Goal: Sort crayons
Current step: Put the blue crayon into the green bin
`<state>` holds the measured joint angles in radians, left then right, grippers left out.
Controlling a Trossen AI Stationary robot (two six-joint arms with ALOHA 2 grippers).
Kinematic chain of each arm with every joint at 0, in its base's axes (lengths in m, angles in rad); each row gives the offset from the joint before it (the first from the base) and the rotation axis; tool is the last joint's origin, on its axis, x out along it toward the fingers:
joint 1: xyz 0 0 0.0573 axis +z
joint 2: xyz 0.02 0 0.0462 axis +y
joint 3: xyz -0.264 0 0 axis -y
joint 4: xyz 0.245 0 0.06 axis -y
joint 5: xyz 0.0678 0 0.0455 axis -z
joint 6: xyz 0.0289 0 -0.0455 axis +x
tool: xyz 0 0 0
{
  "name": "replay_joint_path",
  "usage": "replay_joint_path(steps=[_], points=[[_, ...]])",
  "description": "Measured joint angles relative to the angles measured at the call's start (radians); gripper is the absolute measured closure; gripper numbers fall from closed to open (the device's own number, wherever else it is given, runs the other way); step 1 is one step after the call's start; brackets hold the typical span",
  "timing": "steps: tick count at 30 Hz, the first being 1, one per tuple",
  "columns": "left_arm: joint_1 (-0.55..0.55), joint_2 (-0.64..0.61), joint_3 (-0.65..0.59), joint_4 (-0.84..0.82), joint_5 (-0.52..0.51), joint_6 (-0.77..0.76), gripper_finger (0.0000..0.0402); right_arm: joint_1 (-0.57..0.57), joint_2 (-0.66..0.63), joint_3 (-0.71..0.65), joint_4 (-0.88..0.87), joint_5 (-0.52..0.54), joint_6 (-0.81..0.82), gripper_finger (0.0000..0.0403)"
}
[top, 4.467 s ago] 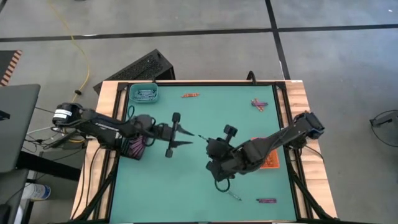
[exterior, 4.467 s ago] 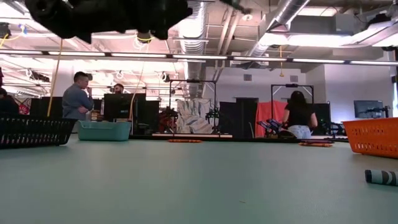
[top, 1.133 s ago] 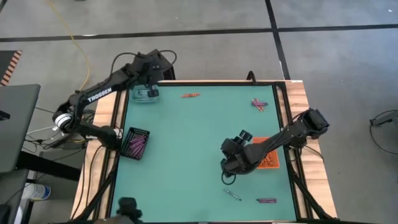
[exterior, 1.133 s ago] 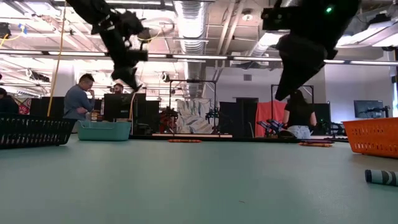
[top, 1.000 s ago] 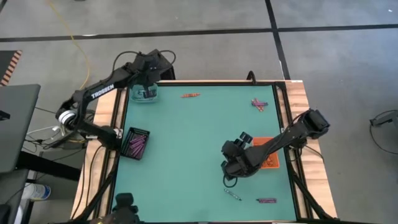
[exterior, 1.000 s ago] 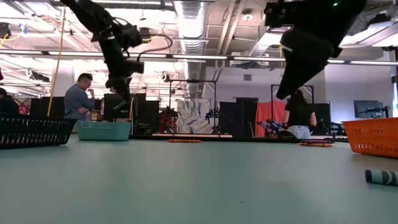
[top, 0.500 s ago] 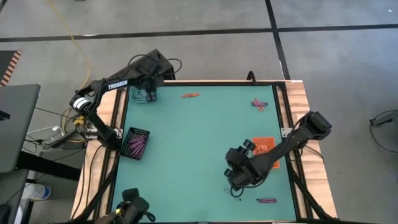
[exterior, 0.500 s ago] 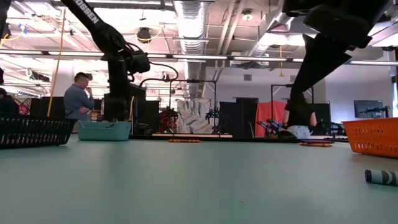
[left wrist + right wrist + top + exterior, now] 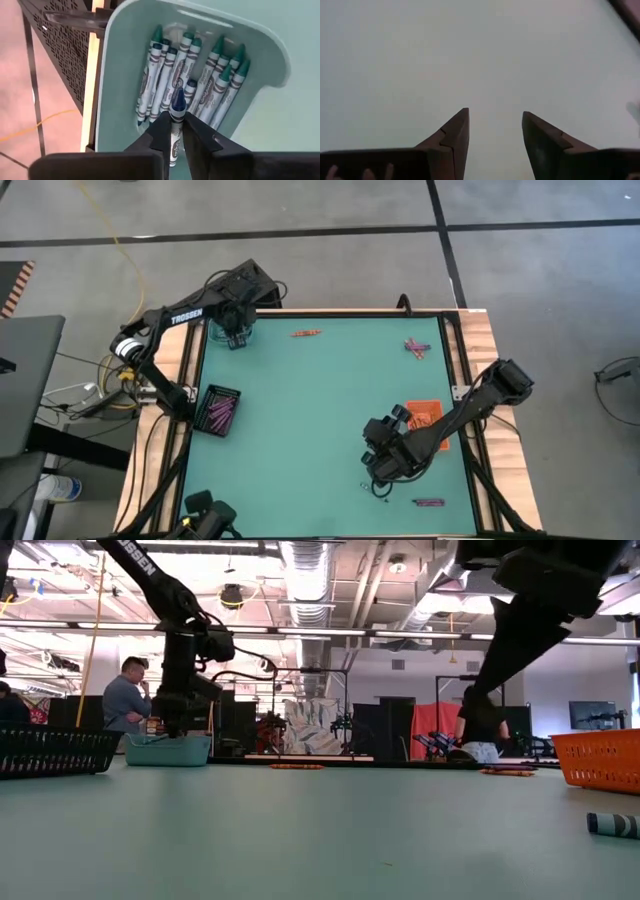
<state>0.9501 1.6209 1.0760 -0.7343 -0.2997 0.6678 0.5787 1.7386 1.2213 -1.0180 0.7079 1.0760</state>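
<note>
A teal tray [image 9: 125, 30] at the table's far left corner holds several blue-green crayons [image 9: 200, 85] lying side by side. My left gripper [image 9: 174, 131] hangs over it, shut on a dark blue crayon [image 9: 176, 112]; it also shows in the high view [image 9: 238, 337]. My right gripper [image 9: 495, 125] stands open over bare table near the front right [image 9: 384, 473], well above it, with a loose dark crayon [image 9: 378, 491] nearby. Other loose crayons are an orange-red one [image 9: 306, 333], purple ones [image 9: 417, 347] and another purple one [image 9: 428, 503]. My left gripper pinches the dark blue crayon's paper-wrapped shaft [image 9: 175, 135] between its two fingers. The fingers slant steeply down from above and lie along the crayon. Its blue tip [image 9: 178, 100] sticks out past the fingertips, over the crayons in the tray; whether it touches them I cannot tell.
A black tray [image 9: 220, 410] with purple crayons sits at the left edge. An orange tray [image 9: 430, 420] lies by the right edge, partly under my right arm. The table's middle is bare green mat [image 9: 300, 420]. People stand in the room beyond the far edge.
My left gripper has come down over the teal tray and tipped further downward, carrying the dark blue crayon with it. My right gripper has shifted a little toward the table's near edge and opened.
</note>
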Motion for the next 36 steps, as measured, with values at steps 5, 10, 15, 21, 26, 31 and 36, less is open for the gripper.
replay_joint_path(steps=[5,10,15,21,26,31,36], points=[[-0.001,0.000,0.000,-0.011,-0.002,-0.016,0.0321,0.019,0.000,0.000,0.001,-0.073,0.010,0.0228],[-0.008,0.000,0.009,-0.012,-0.083,-0.077,0.0273,0.060,0.000,0.000,0.005,-0.162,0.016,0.0228],[-0.044,-0.012,0.062,-0.042,-0.081,-0.196,0.0256,0.123,0.000,0.000,0.076,-0.230,-0.009,0.0228],[-0.155,-0.033,0.099,-0.079,0.110,-0.279,0.0259,0.197,0.000,0.000,0.300,-0.239,-0.105,0.0228],[-0.315,-0.040,0.100,-0.074,0.206,-0.298,0.0259,0.229,0.000,0.000,0.379,-0.214,-0.112,0.0228],[-0.506,-0.040,0.100,-0.047,0.208,-0.315,0.0259,0.228,0.000,0.000,0.377,-0.213,-0.097,0.0228],[-0.700,-0.040,0.100,0.010,0.209,-0.317,0.0259,0.228,0.000,0.000,0.386,-0.214,-0.097,0.0228]])
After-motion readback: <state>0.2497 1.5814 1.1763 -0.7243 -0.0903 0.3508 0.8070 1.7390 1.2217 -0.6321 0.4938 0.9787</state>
